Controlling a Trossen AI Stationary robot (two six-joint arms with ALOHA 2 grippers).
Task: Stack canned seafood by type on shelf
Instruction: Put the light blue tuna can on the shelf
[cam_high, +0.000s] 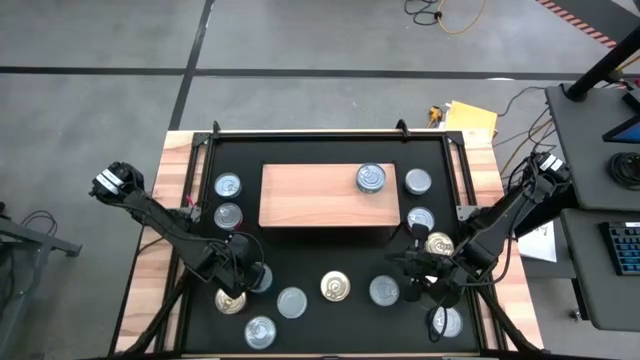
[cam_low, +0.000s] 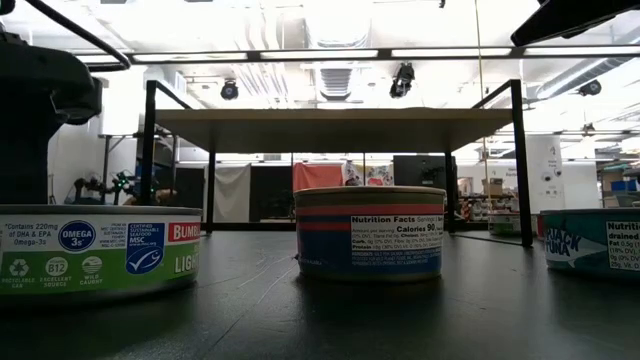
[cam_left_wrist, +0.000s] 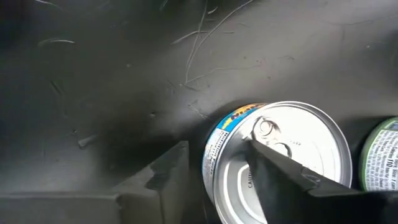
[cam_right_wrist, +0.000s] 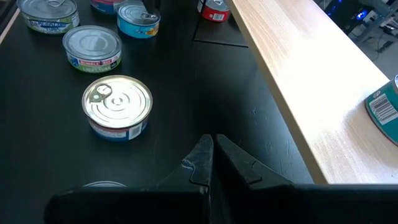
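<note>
Left end effector (cam_left_wrist: 224, 180) is low over a silver-lidded round tin with a blue-and-yellow label (cam_left_wrist: 280, 162), one finger across the lid, one beside the wall; whether it grips, I cannot tell. Risk: that lid finger could tip or skid the tin. A green-labelled tin (cam_left_wrist: 380, 158) crowds close beside. Right end effector (cam_right_wrist: 210, 163) waits clenched, the light-wood shelf (cam_right_wrist: 311, 68) beyond it.

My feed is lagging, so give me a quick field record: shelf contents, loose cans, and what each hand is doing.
shelf: one can on shelf, near its right end
loose cans: about a dozen scattered on the black mat around the shelf
left hand: low over a silver-lidded can, fingers straddling it, grip not confirmed
right hand: shut, empty, hovering over the mat beside the shelf
</note>
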